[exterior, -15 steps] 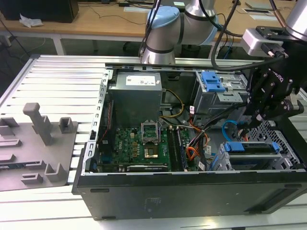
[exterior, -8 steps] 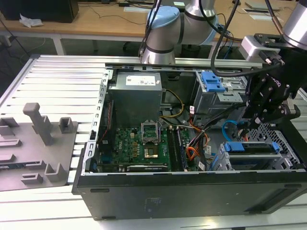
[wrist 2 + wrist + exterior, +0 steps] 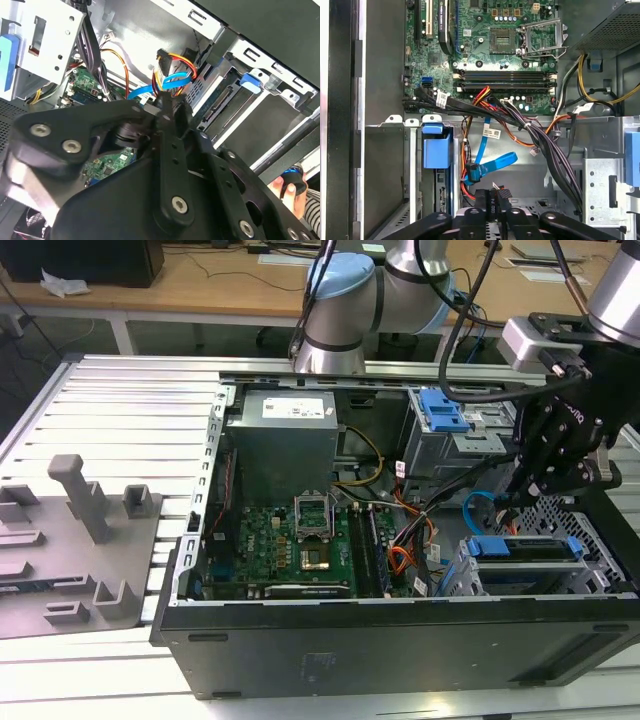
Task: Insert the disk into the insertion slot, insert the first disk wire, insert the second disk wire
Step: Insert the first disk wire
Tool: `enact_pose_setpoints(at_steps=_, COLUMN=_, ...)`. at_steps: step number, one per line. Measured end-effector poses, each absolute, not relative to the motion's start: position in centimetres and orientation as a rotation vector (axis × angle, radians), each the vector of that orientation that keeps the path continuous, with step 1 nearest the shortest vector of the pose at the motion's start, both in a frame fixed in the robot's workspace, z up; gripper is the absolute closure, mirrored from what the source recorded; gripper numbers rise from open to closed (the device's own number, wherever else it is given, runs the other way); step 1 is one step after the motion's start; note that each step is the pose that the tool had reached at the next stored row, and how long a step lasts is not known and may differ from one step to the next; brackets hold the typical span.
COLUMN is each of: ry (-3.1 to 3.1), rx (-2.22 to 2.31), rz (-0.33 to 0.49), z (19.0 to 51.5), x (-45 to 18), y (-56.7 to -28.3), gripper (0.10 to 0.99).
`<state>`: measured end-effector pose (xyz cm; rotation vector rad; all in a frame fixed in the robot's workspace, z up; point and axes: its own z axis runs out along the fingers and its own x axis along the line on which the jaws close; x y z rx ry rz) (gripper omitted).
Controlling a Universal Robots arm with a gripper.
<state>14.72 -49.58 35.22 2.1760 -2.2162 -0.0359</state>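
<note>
Clamped narrow with the gripper [image 3: 493, 194] on the dark plug end of the first disk wire [image 3: 465, 186], the orange, red and yellow bundle. Hard to see the plug itself, pinched between the black fingers [image 3: 501, 205] and mostly covered by them. Marked there with something small and pale, too blurred to read.

Poised, in the exterior view, close by the end of the disk [image 3: 525, 550]; cannot tell whether touching it. Already lodged flat in the insertion slot [image 3: 598, 575], the grey perforated cage at the exterior view's right, with the bright blue carrier framing the drive. No telling what print lies on its silver face.

Lying loose just beside the fingertips: the second disk wire [image 3: 495, 161], looped, its dark plug end hanging free and apart from the disk.

Near it a white printed tag [image 3: 491, 133], and another on the black cable harness [image 3: 441, 99]; lettering too small to read on both. Same for the white label [image 3: 298, 408] on the grey power supply [image 3: 283, 455].

Partly masked by cables: the taller grey cage [image 3: 425, 455] with its bare blue bracket [image 3: 440, 410].

Cut off at the edge of the second wrist view: a person's hand [image 3: 289, 184] with a striped sleeve, curled round something blue and dark, not identifiable.
</note>
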Motion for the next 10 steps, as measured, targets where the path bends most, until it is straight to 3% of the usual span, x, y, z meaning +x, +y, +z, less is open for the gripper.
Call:
enact_pose_setpoints(at_steps=1, ry=-2.216, rx=2.176, rz=-0.036, z=35.22, x=14.72, y=-49.58, gripper=0.922)
enact_pose_setpoints(at_steps=10, ry=-2.215, rx=2.175, rz=-0.034, z=35.22, x=14.72, y=-49.58, gripper=0.922)
